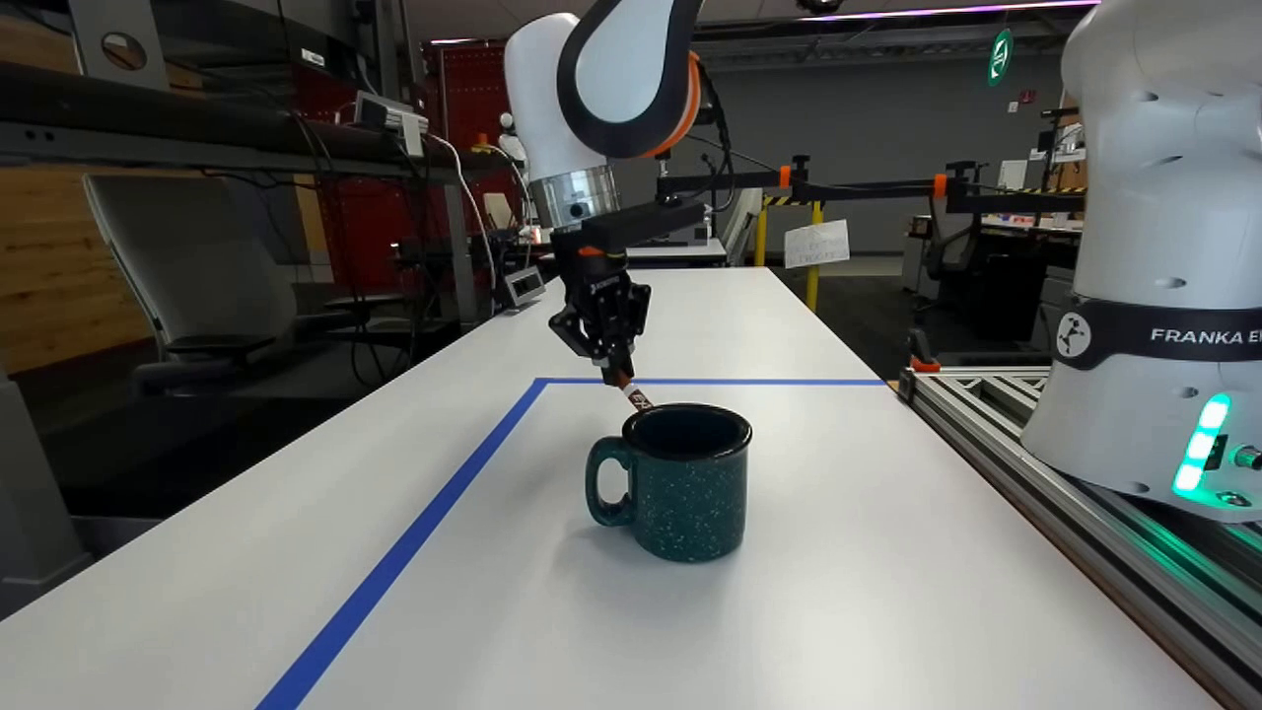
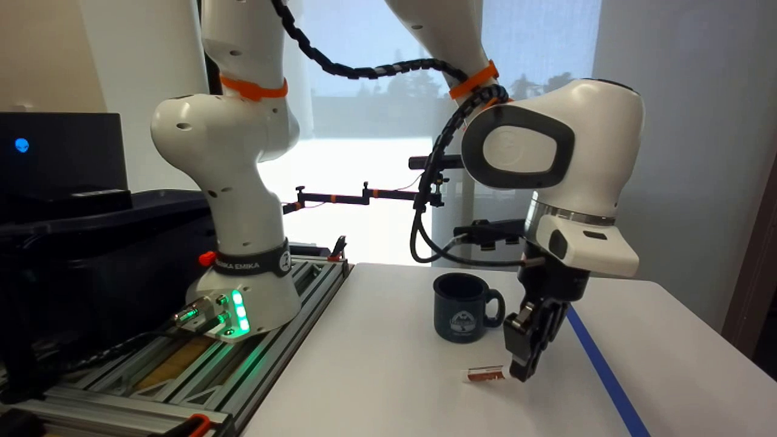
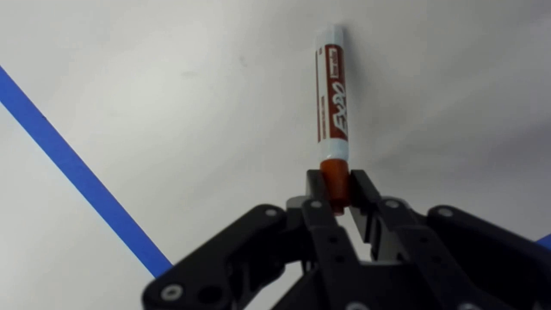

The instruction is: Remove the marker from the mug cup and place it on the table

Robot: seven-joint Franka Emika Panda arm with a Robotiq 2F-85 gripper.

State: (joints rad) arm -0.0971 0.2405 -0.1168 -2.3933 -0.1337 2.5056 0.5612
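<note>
The mug cup [image 1: 690, 508] stands upright on the white table [image 1: 493, 611], dark inside, its handle toward the blue tape. It also shows in an exterior view [image 2: 459, 318]. The marker is out of the mug, white with a red-brown label and an orange-red end, in the wrist view [image 3: 333, 94]. It shows in both exterior views [image 1: 639, 397] [image 2: 485, 374], its far end partly behind the mug rim in one. My gripper [image 3: 335, 185] is shut on the orange-red end, beside the mug and low over the table [image 2: 376, 364]. The marker tilts, white end lower; I cannot tell if it touches the table.
A blue tape line [image 1: 424, 532] runs along the table and across it behind the gripper. The robot base [image 1: 1163, 414] stands on a metal-railed bench [image 1: 1104, 513] along one table edge. A small grey device [image 1: 525, 286] sits near the opposite edge.
</note>
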